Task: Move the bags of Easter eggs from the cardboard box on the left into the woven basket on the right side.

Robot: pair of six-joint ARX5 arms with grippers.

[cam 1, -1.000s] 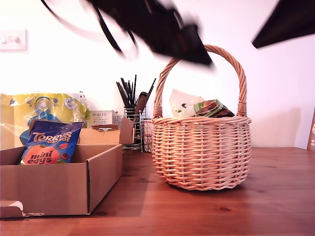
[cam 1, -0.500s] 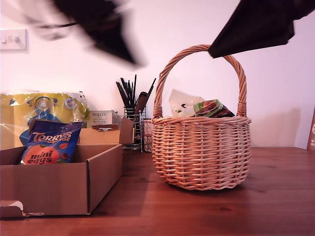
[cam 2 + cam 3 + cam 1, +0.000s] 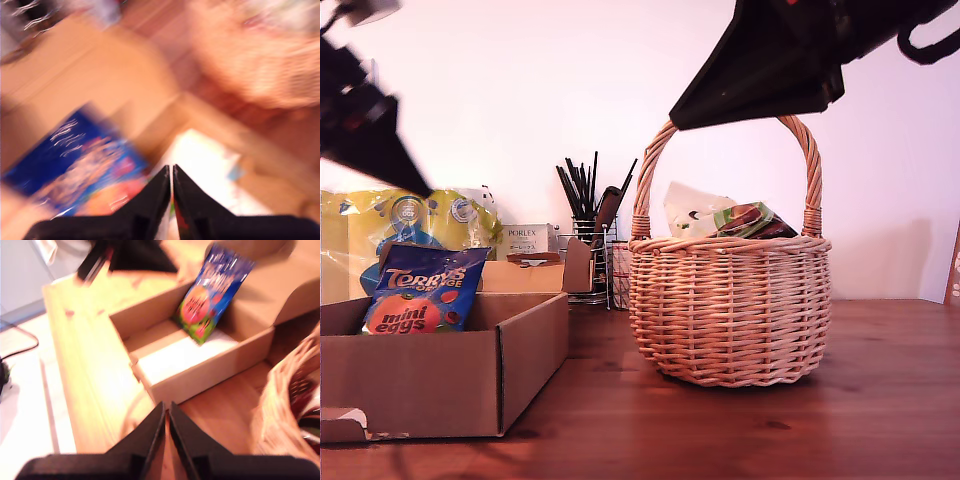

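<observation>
Terry's bag (image 3: 423, 290) leans upright in cardboard box (image 3: 440, 380) | both pincers closed, apparently empty, above rims.

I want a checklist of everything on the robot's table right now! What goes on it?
Surface: brown wooden table, bare in front of the basket.
Job's things: one blue Terry's mini eggs bag leans upright in the cardboard box; the woven basket already holds bags poking above its rim.
Clutter: yellow plastic pack, white Porlex box and black wire utensil holder behind the box.
Grippers: my first gripper is shut and empty above the box; my second gripper is shut and empty, high near the basket handle.
Cables: a dark cable beside the table in the second wrist view.
Surroundings: white wall, light switch.
</observation>
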